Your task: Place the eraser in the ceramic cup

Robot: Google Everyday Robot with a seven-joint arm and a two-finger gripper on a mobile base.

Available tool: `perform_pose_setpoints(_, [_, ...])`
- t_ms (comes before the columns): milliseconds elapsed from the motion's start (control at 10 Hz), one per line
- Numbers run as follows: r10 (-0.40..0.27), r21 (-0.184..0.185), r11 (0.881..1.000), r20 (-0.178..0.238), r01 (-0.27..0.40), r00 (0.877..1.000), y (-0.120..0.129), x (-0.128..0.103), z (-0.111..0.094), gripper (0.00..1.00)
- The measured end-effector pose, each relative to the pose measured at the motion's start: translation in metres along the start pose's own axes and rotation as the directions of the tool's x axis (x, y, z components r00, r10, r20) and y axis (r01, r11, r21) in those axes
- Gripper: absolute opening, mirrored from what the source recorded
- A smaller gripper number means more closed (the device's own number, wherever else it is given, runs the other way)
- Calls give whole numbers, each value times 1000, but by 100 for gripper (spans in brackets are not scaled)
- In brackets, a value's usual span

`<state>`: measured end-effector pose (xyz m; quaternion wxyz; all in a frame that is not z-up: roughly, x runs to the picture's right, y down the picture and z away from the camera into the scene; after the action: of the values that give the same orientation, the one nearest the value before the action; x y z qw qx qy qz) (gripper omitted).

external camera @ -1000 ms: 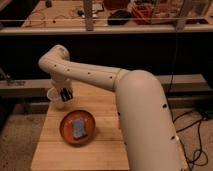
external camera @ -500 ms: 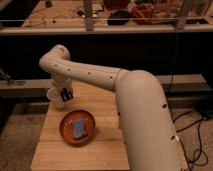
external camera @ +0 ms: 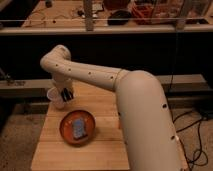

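My gripper (external camera: 66, 93) hangs just beside the ceramic cup (external camera: 55, 98), a small dark blur against its right side. I cannot tell whether the two touch. The cup's inside is hidden from this angle. My own arm (external camera: 137, 110) covers the right part of the wooden table (external camera: 50, 152), and the lower edge cuts off both. The eraser (external camera: 79, 128) on the orange plate (external camera: 67, 133) is a blue-grey smudge with soft edges. The clutter on the back bench (external camera: 60, 12) is too blurred to name.
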<state>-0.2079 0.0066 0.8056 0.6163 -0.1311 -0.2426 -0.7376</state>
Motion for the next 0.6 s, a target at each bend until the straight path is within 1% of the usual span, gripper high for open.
perform_pose_setpoints(100, [0, 1, 1000, 1, 0, 1000, 0, 0, 0, 22])
perform_pose_setpoints(200, [1, 2, 1000, 0, -1, 1000, 1, 0, 0, 17])
perform_pose_setpoints(300, [1, 3, 1000, 0, -1, 1000, 1, 0, 1, 15])
perform_pose_setpoints(600, [1, 5, 1000, -1, -1, 1000, 2, 1, 1, 14])
